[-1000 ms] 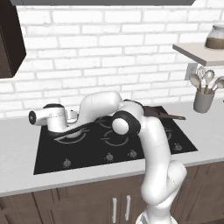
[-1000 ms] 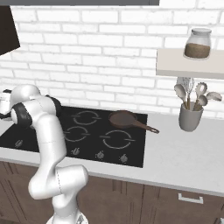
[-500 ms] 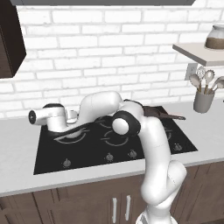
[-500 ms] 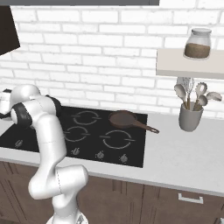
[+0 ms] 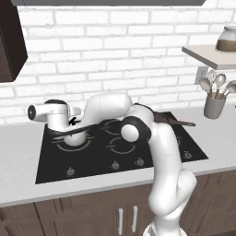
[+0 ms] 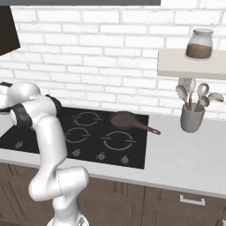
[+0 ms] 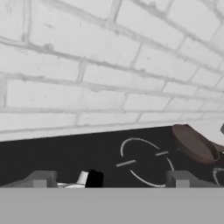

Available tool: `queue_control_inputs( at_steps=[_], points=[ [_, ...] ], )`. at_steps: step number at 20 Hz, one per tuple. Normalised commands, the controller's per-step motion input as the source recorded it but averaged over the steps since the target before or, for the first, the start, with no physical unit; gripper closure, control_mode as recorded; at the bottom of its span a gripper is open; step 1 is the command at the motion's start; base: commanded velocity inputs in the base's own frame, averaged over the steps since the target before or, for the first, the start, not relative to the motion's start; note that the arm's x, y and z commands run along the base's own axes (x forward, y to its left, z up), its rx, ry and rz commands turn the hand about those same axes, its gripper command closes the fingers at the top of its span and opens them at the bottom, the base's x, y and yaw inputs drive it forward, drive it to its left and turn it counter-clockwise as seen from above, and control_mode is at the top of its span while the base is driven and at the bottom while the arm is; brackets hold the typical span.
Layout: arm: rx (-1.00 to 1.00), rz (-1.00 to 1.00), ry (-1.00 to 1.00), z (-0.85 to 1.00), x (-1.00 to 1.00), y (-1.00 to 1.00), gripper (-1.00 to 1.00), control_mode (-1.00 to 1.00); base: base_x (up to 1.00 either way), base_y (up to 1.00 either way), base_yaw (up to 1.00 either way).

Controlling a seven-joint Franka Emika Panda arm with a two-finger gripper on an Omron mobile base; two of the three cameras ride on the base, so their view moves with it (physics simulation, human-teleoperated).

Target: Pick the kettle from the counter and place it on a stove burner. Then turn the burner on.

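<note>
You see small silvery-white round kettle [image 5: 75,136] sitting on grey burner ring [image 5: 87,144] at cooktop's 9 o'clock. Claw [image 5: 69,123] above handle; grip state unreadable. Burner knob untouched.

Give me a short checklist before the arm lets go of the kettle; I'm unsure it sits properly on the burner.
1. Kettle over a burner ring: ok, it is at the front left ring of the cooktop.
2. Kettle resting on the glass, not hanging: cannot tell, its base is hidden by the arm.
3. Gripper state: cannot tell; the hand view shows two fingertips apart with the kettle's top between them.
4. Frying pan clear of the kettle: ok, it is on the far right side.
5. Knobs reachable: ok, nothing covers them.
</note>
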Motion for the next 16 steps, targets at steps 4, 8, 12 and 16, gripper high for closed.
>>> queue_control_inputs(
  at_steps=[4,8,12,16],
  points=[
    [0.01,0.00,0.02,0.58,-0.13,-0.12,-1.00,-1.00,0.00,0.00,0.00],
    [0.11,0.00,0.16,0.35,-0.69,-0.37,-1.00,-1.00,0.00,0.00,0.00],
    [0.15,0.00,0.23,0.22,-0.71,-0.33,-1.00,-1.00,0.00,0.00,0.00],
    [0.11,0.05,0.23,0.32,-0.55,-0.10,-1.00,-1.00,0.00,0.00,0.00]
  ],
)
